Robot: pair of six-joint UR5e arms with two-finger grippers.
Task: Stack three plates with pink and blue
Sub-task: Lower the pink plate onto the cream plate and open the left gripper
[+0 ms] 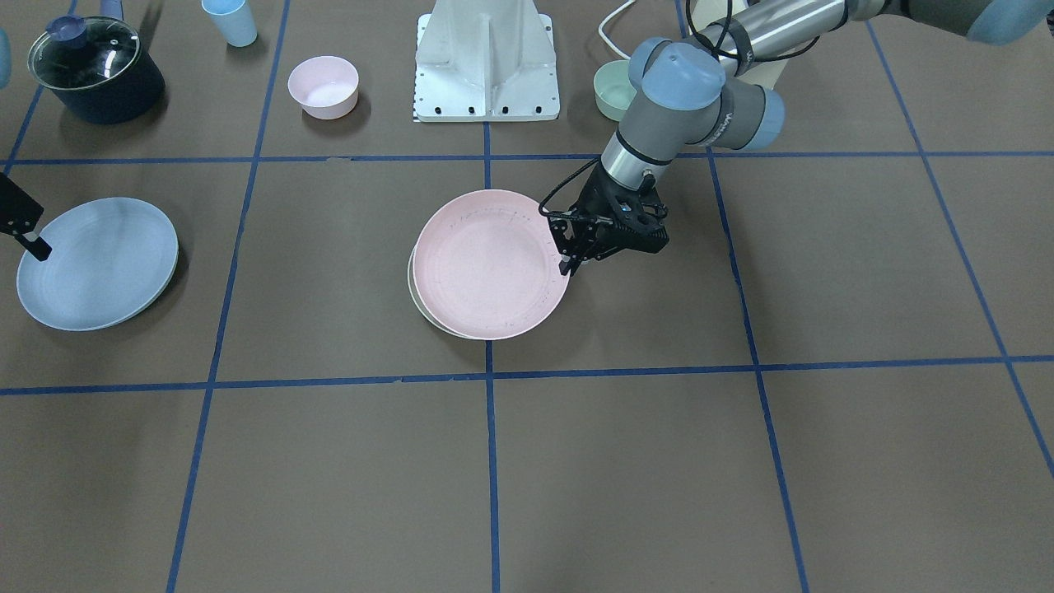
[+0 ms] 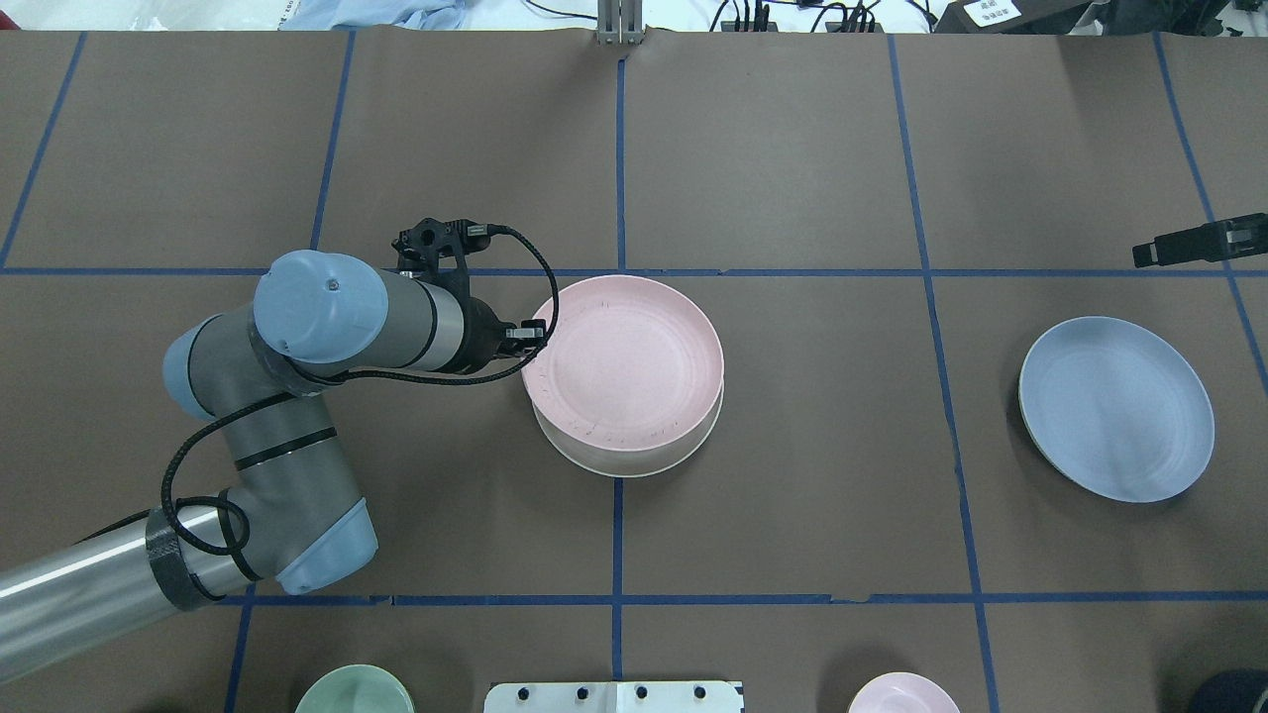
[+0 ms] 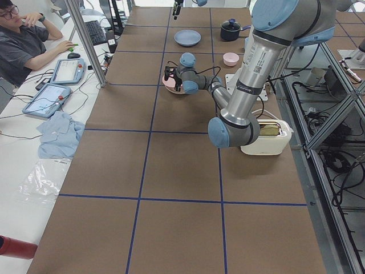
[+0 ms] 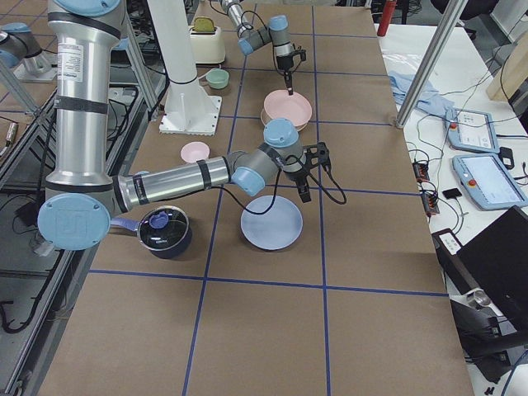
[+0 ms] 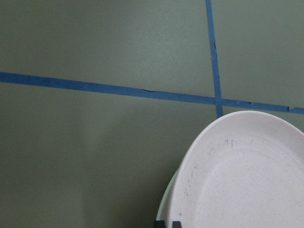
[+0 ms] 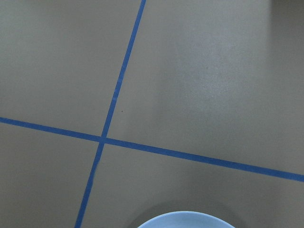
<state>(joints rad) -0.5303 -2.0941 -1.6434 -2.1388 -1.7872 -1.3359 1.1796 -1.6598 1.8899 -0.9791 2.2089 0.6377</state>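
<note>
1. Brown and crossed by blue tape lines, the desk (image 1: 626, 461) lay bare over the whole half toward the operators' edge.
2. The pink plate (image 2: 624, 361) was held at the desk's middle just above the cream plate (image 2: 634, 467). It was shifted a little toward the operators' edge, so a crescent of cream rim showed on the robot's side.
3. The blue plate (image 2: 1116, 408) lay alone on the desk toward the end on the robot's right, well apart from the other two, with bare surface between them.
4. Along the robot's edge stood a pink bowl (image 1: 323, 86), a green bowl (image 1: 613, 89), a lidded pot (image 1: 95, 70) and a blue cup (image 1: 230, 21). All were clear of the plates.
5. The left gripper (image 1: 566, 265) stood at the pink plate's rim on the side facing the desk's left end. The arm's elbow was folded back and the wrist was angled down. In the wrist view its two fingertips (image 5: 162, 223) were close together on that rim, pinching it.
6. The right gripper (image 1: 37, 248) hung above the desk just off the blue plate's rim, without touching it. In the right side view its forearm ran low and nearly level and the wrist pointed down. Whether its fingers were apart or together could not be told.
</note>
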